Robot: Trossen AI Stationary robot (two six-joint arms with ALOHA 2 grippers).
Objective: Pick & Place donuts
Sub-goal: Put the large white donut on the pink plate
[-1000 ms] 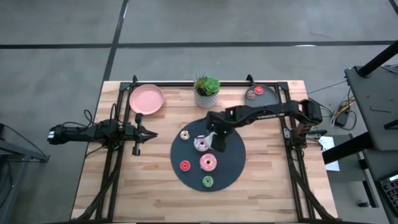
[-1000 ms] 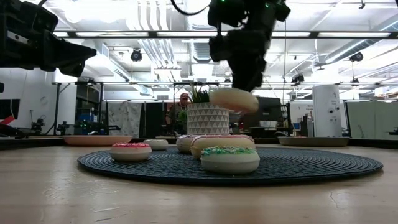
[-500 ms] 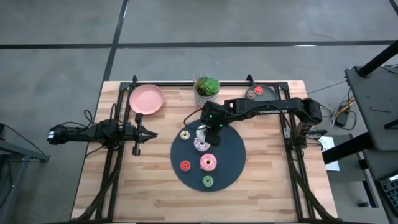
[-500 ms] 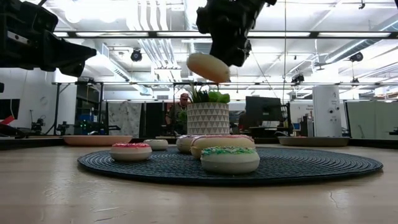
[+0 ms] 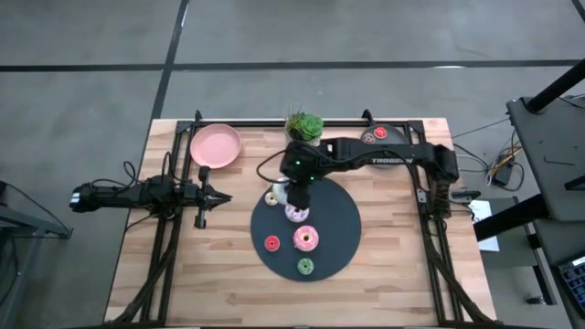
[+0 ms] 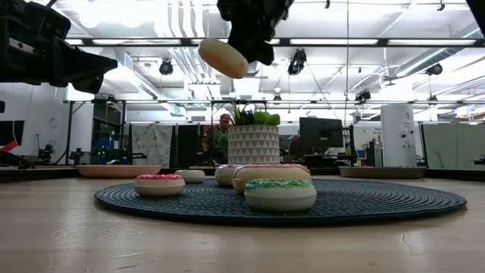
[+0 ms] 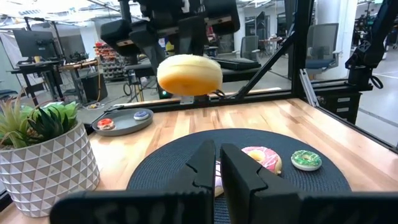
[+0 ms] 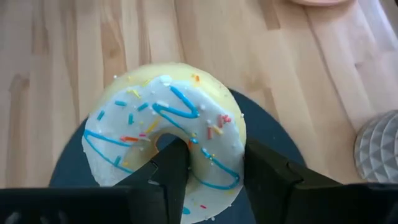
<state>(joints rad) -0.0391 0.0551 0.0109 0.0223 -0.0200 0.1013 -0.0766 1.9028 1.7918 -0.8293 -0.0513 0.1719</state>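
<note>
Two small donuts point(image 5: 374, 136) already sit on the grey plate point(image 5: 395, 139) beyond the dark round mat point(image 5: 338, 224). The right gripper point(image 5: 294, 190) pinches a white-frosted donut point(image 8: 166, 140) above the mat's far edge; five wait there. The left gripper point(image 5: 222, 196) idles closed, empty.

Robotics lab: framed workbench point(image 5: 228, 292) (monitors point(image 6: 319, 136), ceiling ducts point(image 6: 182, 53) behind)

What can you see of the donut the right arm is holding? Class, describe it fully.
The white-frosted donut is a cream-coloured toy ring with white icing, blue squiggles and coloured sprinkles. The right gripper pinches one side of the ring, one of its fingers through the hole. It hangs tilted in the air above the dark round mat, touching nothing else.
</note>
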